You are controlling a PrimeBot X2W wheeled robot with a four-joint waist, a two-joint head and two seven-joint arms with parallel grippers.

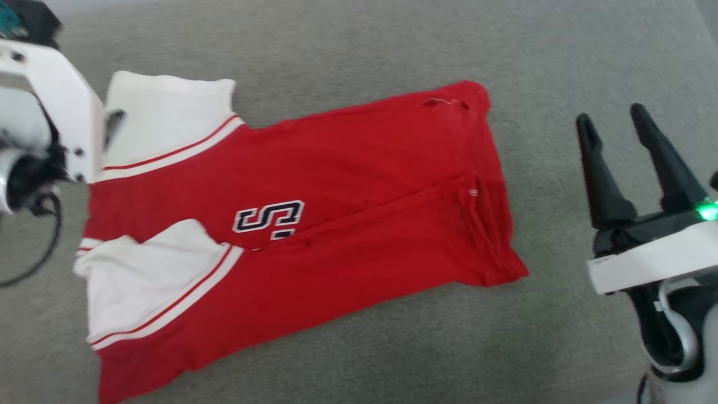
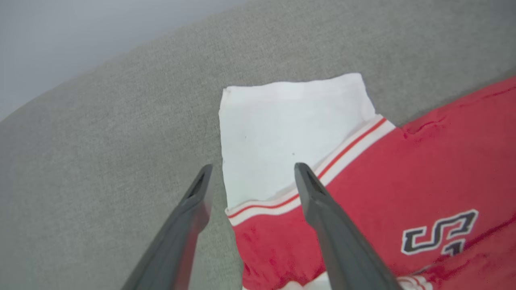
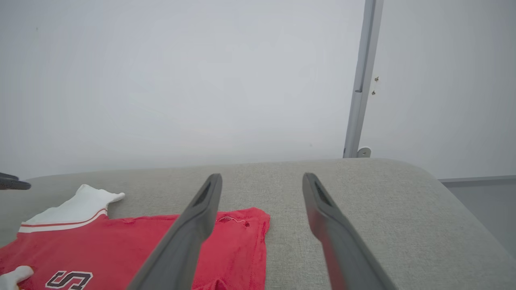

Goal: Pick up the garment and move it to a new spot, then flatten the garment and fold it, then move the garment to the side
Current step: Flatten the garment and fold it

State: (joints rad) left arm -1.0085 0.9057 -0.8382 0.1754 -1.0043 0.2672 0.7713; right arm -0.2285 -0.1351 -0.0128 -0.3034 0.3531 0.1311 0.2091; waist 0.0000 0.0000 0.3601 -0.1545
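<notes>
Right gripper (image 1: 611,116) sits at the right of the head view, its two dark fingers spread wide and holding nothing, off the cloth over bare surface, with a green light (image 1: 708,211) lit on the wrist. The right wrist view has the same gripper (image 3: 262,177) wide apart and empty, one finger crossing over the red hem corner. Left gripper (image 2: 254,167) is also spread wide with nothing gripped; in the left wrist view one finger is over bare grey surface and the other over the sleeve trim. Neither gripper's tips touch the cloth. The white left arm (image 1: 61,101) covers the far-left shoulder area in the head view. The garment (image 1: 348,185) is a red jersey lying flat, only the near side folded inward. Its long axis runs left-right across the head view, tilted so the right end sits higher. The shoulder end points to the robot's left and the hem end to its right, near the right gripper but apart from it. The far white sleeve (image 1: 168,118) and near white sleeve (image 1: 146,280) are both at the left end, with red-and-white striped trim. One black white-outlined "S" (image 1: 269,216) shows beside a fold edge that runs along the middle. It all lies on a grey woven padded surface (image 1: 359,45) with a rounded corner. A pale plain wall (image 3: 161,80) and a vertical grey strip (image 3: 358,80) are behind it.
</notes>
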